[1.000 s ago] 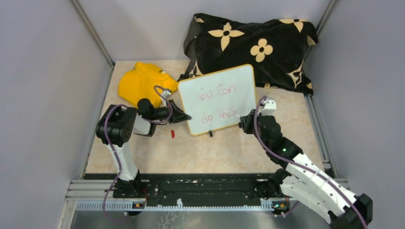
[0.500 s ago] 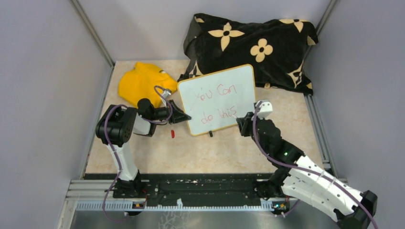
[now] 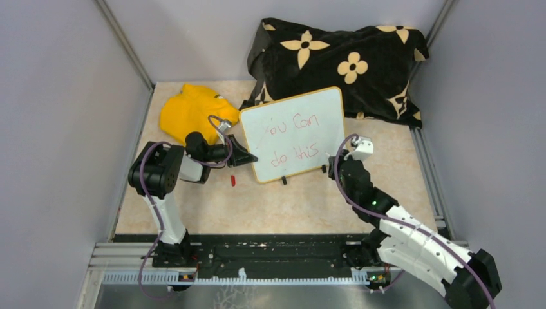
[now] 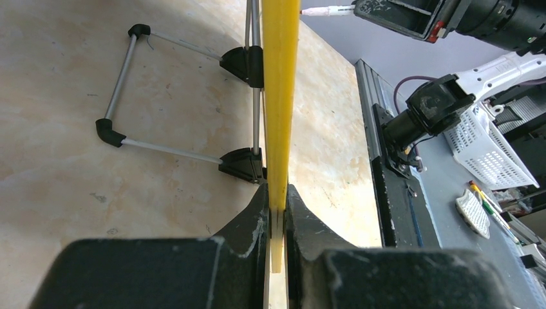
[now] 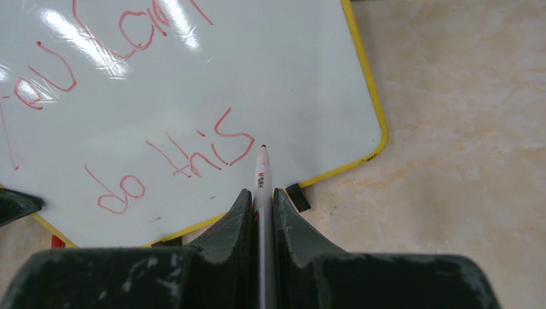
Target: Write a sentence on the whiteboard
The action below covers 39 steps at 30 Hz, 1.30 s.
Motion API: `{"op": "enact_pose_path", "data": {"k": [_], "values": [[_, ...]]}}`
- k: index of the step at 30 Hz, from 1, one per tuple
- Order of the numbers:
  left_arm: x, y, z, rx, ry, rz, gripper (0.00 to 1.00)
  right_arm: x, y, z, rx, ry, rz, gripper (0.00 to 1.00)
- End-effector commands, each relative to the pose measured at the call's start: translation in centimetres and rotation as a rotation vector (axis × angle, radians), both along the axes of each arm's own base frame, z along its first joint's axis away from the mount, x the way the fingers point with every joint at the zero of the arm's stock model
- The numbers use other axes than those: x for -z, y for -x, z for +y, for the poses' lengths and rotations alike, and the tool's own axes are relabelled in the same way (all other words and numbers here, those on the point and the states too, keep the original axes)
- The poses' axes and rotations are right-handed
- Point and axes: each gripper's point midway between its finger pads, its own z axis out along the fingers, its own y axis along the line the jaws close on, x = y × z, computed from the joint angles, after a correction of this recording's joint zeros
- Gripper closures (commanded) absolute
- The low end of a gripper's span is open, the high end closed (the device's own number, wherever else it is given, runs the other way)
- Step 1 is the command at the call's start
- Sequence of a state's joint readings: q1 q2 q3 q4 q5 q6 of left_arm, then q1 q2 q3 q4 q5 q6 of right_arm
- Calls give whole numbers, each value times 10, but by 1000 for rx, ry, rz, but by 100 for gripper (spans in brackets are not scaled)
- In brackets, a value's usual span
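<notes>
Whiteboard (image 3: 322, 112) stands propped just ahead of the right gripper (image 5: 261, 199), its yellow edge pinched between the clenched jaws of the left gripper (image 4: 275, 199); the right gripper, clamped on a marker (image 5: 262, 172), has moved a little to the right, the tip now just past the final "s"; the sentence (image 3: 295, 154) reads "You Can" over "do this" in red, so the writing looks finished; the marker's small red print is illegible.

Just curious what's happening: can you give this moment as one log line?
left pincer: shut on whiteboard edge | right pincer: shut on marker, tip beside last letter | sentence: two red lines
</notes>
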<state>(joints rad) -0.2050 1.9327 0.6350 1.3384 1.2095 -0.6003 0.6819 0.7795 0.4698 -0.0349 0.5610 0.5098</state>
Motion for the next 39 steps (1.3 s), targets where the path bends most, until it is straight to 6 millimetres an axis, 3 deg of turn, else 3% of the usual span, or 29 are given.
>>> {"op": "enact_pose_path", "data": {"k": [1,6,28,39], "values": [[7,1,-2,10,-15,25,100,-10,-2,-13,73,-104,-51,100],[8,1,-2,6,-18,26,100,3,-3,-20,86,-153,-22,100],[9,0,-2,3,-19,37,100,4,-31,0,61,-223,-7,100],[10,0,-2,4,-20,41,100,3,-36,0,68,-239,-15,100]]}}
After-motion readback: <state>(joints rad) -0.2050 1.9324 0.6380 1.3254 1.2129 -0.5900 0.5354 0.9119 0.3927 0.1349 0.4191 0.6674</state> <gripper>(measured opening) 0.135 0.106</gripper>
